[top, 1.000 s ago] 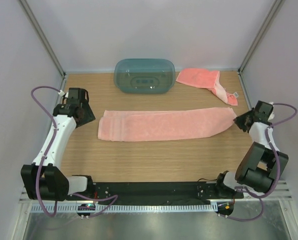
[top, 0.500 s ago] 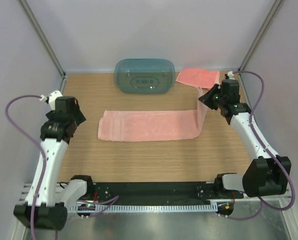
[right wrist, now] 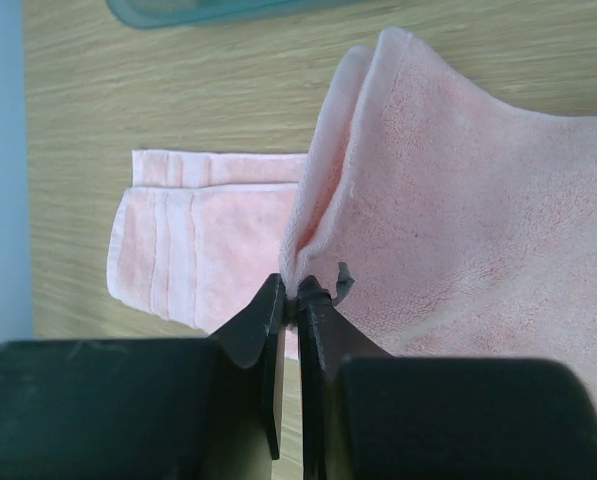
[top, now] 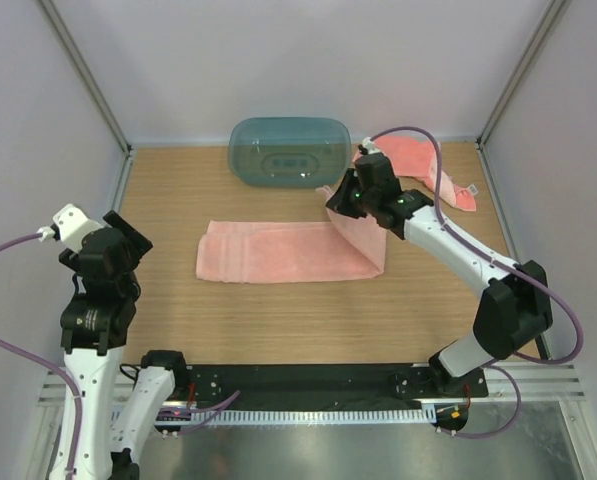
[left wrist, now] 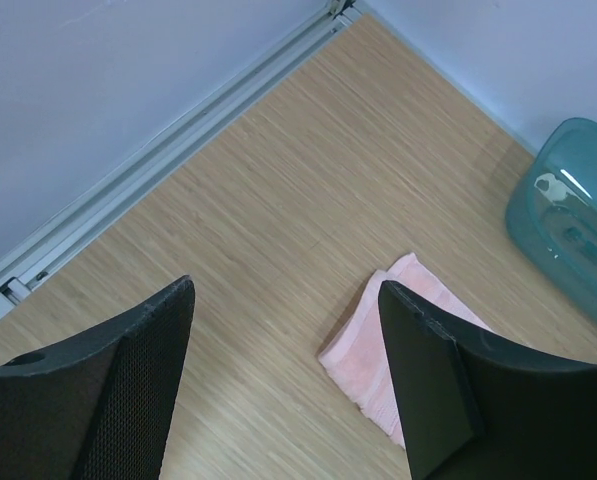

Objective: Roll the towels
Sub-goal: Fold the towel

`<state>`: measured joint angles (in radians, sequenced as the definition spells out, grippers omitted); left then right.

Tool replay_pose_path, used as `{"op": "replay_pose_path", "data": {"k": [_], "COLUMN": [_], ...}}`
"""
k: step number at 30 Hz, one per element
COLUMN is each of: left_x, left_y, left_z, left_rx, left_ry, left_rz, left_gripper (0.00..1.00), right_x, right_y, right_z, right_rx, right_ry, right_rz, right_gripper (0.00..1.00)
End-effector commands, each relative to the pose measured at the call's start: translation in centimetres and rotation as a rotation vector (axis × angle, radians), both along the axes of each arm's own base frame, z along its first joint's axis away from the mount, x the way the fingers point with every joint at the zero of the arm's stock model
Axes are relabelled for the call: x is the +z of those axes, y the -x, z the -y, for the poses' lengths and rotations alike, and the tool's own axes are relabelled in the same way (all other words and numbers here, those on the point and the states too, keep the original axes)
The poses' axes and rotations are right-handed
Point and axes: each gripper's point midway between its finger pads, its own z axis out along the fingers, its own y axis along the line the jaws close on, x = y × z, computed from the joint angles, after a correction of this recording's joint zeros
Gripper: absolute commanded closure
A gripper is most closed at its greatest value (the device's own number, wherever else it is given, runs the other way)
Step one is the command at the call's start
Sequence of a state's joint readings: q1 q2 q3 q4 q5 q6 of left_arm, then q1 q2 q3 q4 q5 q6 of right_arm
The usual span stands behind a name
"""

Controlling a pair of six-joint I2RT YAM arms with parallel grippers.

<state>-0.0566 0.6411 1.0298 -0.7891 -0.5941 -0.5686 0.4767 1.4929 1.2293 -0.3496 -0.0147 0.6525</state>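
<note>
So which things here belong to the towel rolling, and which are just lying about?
In the job:
- long towel, one end pinched in the right tool
- second towel, back right, not yet rolled

Lying about:
- tub, at the back, nothing touching it
- left tool, open, holding nothing

Lab robot cell, white panel walls (top: 278, 60), aluminium frame (top: 86, 78)

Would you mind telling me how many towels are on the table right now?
2. One long pink towel lies across the middle, its right end lifted and pinched by the right pincer. A second pink towel lies at the back right, beside the teal bin.
</note>
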Motion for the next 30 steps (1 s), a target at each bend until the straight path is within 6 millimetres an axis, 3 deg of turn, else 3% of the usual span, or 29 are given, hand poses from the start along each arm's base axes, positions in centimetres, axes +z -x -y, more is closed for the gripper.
{"op": "replay_pose_path", "data": {"k": [1, 2, 5, 6, 8, 15, 21, 22, 24, 26, 30], "left_x": [1.0, 0.9, 0.9, 0.9, 0.8, 0.8, 0.8, 0.7, 0.7, 0.7, 0.5], "left_y": [-0.4, -0.4, -0.4, -0.5, -0.5, -0.5, -0.6, -0.6, -0.6, -0.6, -0.7], "left_z": [-0.6, -0.6, -0.6, -0.6, -0.6, -0.6, -0.6, -0.6, -0.6, -0.6, -0.6], "left_rx": [0.040, 0.040, 0.043, 0.040, 0.041, 0.042, 0.036, 0.036, 0.036, 0.035, 0.036], "left_ry": [-0.002, -0.003, -0.004, -0.003, -0.004, -0.006, -0.008, -0.008, -0.008, -0.010, -0.013], "left_rz": [0.048, 0.046, 0.044, 0.044, 0.042, 0.039, 0.038, 0.036, 0.035, 0.030, 0.022], "left_gripper": [0.25, 0.25, 0.25, 0.25, 0.25, 0.25, 0.25, 0.25, 0.25, 0.25, 0.25], "right_x": [4.8, 4.5, 6.0, 5.6, 6.7, 6.6, 1.9, -0.7, -1.9, -5.7, -8.6], "right_y": [-1.5, -1.0, -0.4, -0.4, -0.3, 2.8, 4.7, 5.4, 6.3, 7.8, 10.4], "right_z": [-3.2, -4.8, -7.8, -8.6, -10.1, -18.2, -25.1, -26.5, -28.6, -30.5, -33.7], "right_rx": [0.001, 0.032, 0.078, 0.086, 0.106, 0.234, 0.329, 0.352, 0.391, 0.442, 0.540], "right_ry": [-0.046, -0.044, -0.061, -0.053, -0.062, -0.104, -0.115, -0.096, -0.134, -0.117, -0.156], "right_rz": [0.127, 0.118, 0.149, 0.145, 0.165, 0.184, 0.150, 0.123, 0.098, 0.030, -0.019], "right_gripper": [0.99, 0.99, 0.99, 0.99, 0.99, 0.99, 0.99, 0.99, 0.99, 0.99, 0.73]}}
